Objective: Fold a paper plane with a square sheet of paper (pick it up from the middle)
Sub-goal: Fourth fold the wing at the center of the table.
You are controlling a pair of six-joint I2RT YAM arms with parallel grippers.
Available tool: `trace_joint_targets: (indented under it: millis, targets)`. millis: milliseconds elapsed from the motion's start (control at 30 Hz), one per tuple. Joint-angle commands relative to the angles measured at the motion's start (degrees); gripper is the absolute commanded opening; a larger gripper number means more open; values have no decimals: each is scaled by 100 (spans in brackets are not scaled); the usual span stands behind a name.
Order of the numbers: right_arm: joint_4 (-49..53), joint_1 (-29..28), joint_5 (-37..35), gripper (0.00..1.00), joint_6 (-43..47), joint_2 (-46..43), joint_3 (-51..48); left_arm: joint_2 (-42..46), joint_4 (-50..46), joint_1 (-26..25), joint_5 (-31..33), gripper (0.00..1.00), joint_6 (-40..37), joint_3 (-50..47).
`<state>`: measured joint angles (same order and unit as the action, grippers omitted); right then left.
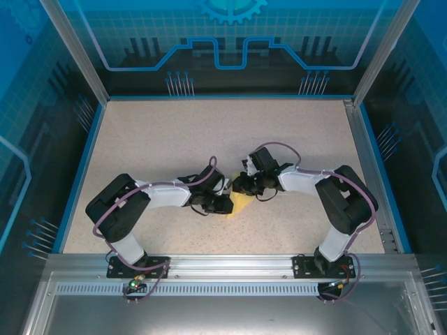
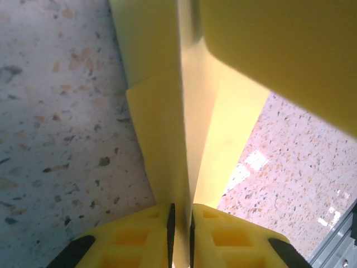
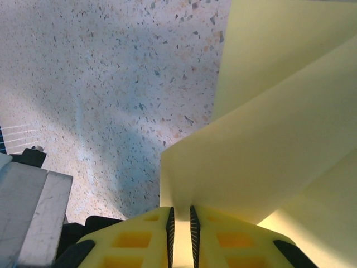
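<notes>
While the partly folded pale-yellow sheet of paper (image 1: 242, 204) sits mid-table (image 1: 174, 139), toward the near edge between the arms, the left gripper (image 2: 181, 219) is slightly open around a creased fold. The right gripper (image 3: 181, 219) is opening around another fold, jaws nearly together.

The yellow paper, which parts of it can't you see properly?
- Top view: the paper is mostly hidden by the left gripper and right gripper; its folds are too small to tell.
- Left wrist view: the paper runs off the top edge and is blurred up close, so its outline cannot be made out.
- Right wrist view: the top and right edges cut it off.
</notes>
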<state>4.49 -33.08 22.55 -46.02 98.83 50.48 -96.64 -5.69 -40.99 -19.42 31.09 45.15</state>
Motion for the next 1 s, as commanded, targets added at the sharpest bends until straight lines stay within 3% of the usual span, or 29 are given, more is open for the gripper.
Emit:
trace_joint_targets:
  millis: [0, 467, 967]
  targets:
    - [76, -14, 34, 18, 96, 128, 111, 146, 16, 28, -203, 16, -88, -62]
    - [107, -21, 108, 19, 164, 109, 68, 352, 106, 24, -273, 28, 122, -3]
    - [122, -22, 57, 19, 172, 128, 39, 162, 76, 26, -279, 9, 205, -103]
